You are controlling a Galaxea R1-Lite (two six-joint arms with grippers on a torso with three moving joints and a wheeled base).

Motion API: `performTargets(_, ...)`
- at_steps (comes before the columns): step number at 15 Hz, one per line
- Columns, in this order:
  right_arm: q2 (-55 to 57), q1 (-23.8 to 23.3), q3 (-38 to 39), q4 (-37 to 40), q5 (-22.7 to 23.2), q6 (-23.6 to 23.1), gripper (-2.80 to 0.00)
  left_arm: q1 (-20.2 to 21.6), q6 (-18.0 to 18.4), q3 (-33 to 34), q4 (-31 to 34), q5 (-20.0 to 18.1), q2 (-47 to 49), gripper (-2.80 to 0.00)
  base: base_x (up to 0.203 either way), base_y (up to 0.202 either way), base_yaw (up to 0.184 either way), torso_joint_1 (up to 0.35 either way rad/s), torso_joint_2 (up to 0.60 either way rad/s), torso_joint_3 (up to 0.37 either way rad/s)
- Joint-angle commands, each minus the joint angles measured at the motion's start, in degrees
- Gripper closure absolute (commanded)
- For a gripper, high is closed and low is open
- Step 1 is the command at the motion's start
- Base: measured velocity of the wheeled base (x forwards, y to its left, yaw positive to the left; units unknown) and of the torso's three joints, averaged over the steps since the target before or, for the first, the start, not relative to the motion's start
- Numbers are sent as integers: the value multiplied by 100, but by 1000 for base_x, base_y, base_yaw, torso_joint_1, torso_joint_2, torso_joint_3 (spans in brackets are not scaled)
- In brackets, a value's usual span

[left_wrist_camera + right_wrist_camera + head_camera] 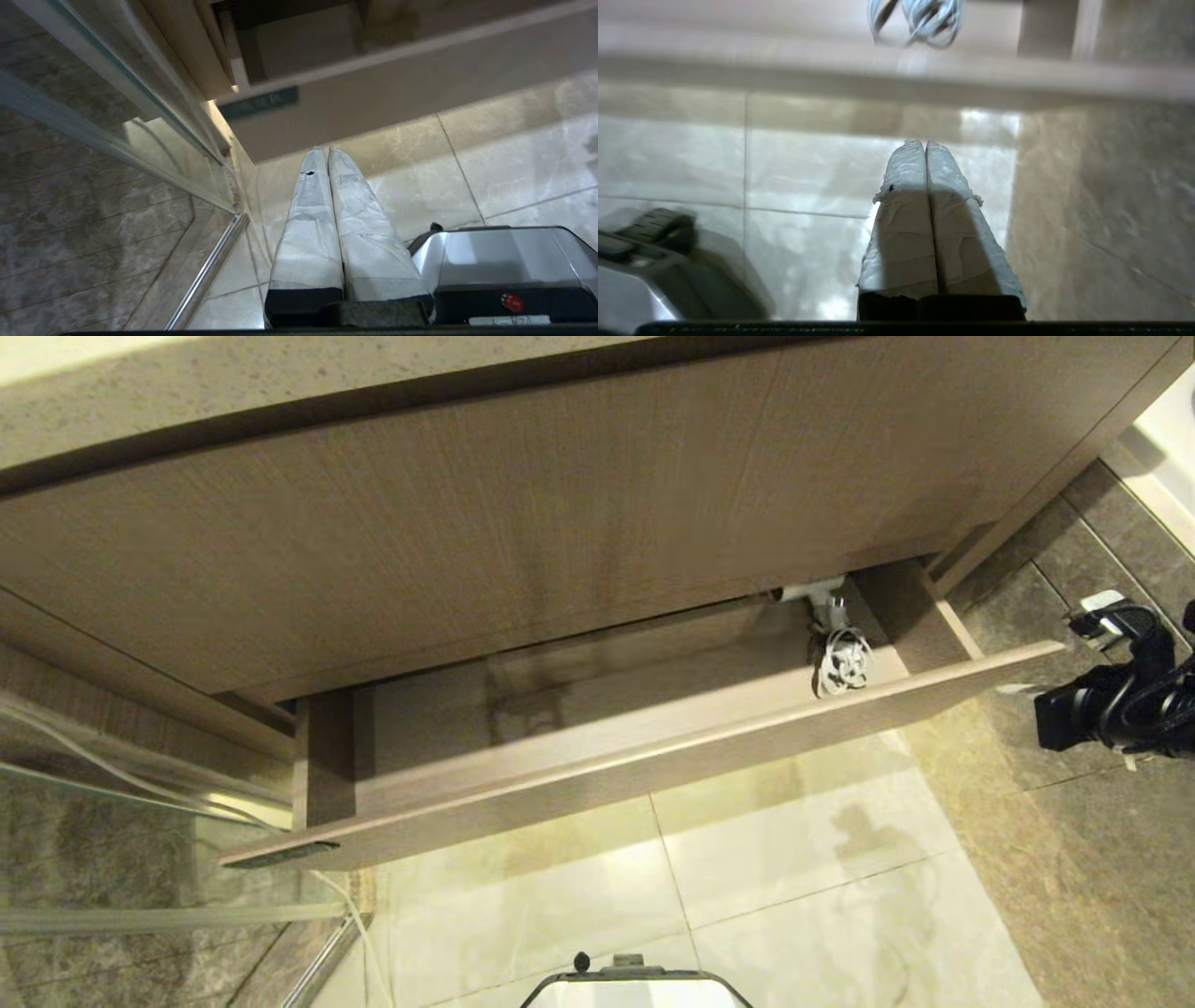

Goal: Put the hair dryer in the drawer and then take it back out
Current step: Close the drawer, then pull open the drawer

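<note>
One hair dryer [822, 602] laid in the right back corner of one open drawer [597, 775], its dark label [259, 102] unreadable, right hand [926, 144] and left hand [326, 151] both pressed together, nothing held.

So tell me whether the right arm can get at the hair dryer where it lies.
Probably yes: the drawer is pulled open, the hair dryer lies at its right end, and the right gripper, shut, is outside its front. The panel above overhangs the dryer.

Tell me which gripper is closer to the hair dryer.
Right. The right gripper is shut above the floor just outside the drawer end holding the hair dryer. The left gripper is shut near the opposite, labelled corner.
</note>
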Motion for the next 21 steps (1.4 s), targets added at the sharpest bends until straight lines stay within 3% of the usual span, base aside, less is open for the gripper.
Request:
performTargets(1, -382, 0, 91, 24, 1, -21, 0, -11, -1, 0, 4, 12, -2, 0, 0, 0, 0, 0, 0, 0)
performTargets(6, -1086, -3, 708, 74, -27, -58, 0, -11, -1, 0, 4, 3, -2, 0, 0, 0, 0, 0, 0, 0)
performTargets(13, -1569, -51, 898, 474, -209, -45, 0, -11, -1, 0, 4, 9, -2, 0, 0, 0, 0, 0, 0, 0)
performTargets(21, -2408, -126, 805, 1921, -722, 21, 0, -11, -1, 0, 4, 3, -2, 0, 0, 0, 0, 0, 0, 0)
